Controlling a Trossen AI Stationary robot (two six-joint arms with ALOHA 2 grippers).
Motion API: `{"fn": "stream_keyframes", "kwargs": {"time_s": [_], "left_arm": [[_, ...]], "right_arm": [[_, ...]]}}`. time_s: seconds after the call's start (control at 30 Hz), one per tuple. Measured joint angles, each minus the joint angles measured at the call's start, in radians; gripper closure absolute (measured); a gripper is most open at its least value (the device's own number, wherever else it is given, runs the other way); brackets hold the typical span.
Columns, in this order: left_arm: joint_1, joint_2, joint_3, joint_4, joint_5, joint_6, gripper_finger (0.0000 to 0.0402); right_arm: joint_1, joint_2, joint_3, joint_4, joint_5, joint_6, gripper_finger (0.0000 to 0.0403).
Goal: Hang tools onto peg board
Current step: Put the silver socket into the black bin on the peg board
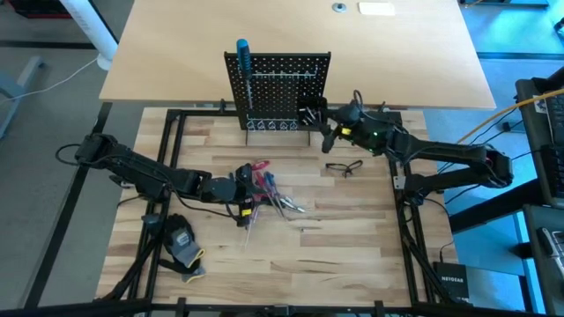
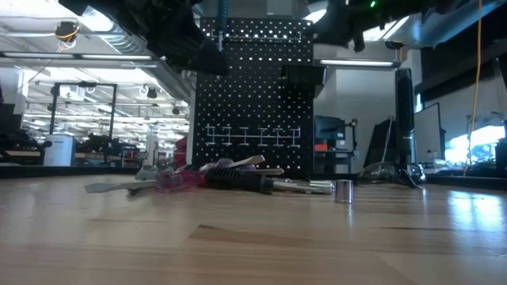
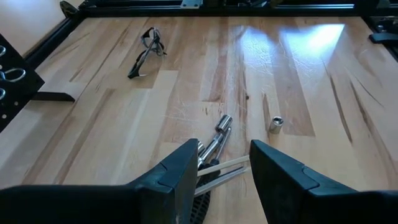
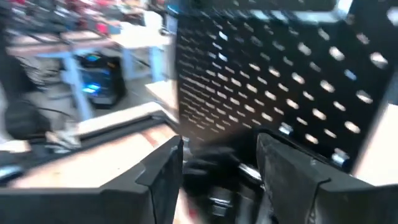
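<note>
A: Where do the grippers stand?

B: The right gripper (image 1: 328,132) is spread, empty, at the peg board's (image 1: 280,88) right side by its small black bin (image 1: 309,115). The left gripper (image 1: 249,187) hangs parted over the pile of tools (image 1: 269,189) mid-table, holding nothing.

A: How will those tools handle?

B: Stiff, light, probably slick on the metal shafts. I'd pinch the red-handled screwdriver (image 1: 261,169) by its grip. A blue-handled screwdriver (image 1: 242,55) already hangs on the board.
</note>
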Motion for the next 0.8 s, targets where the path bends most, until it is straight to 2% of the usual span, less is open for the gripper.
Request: {"fn": "stream_keyframes", "kwargs": {"time_s": [0.23, 0.43, 0.63, 0.8], "left_arm": [[-0.006, 0.000, 0.000, 0.000, 0.000, -0.014, 0.0265], [-0.011, 0.000, 0.000, 0.000, 0.000, -0.016, 0.0265], [-0.009, 0.000, 0.000, -0.001, 0.000, -0.009, 0.0265], [-0.006, 0.001, 0.000, 0.004, 0.000, 0.005, 0.0265]], "right_arm": [[0.185, -0.039, 0.000, -0.016, -0.050, -0.029, 0.0199], [0.348, -0.022, 0.000, -0.188, -0.068, -0.028, 0.0199], [0.454, 0.061, 0.000, -0.357, -0.071, -0.029, 0.0198], [0.466, 0.186, 0.000, -0.377, -0.077, -0.045, 0.0198]]}}
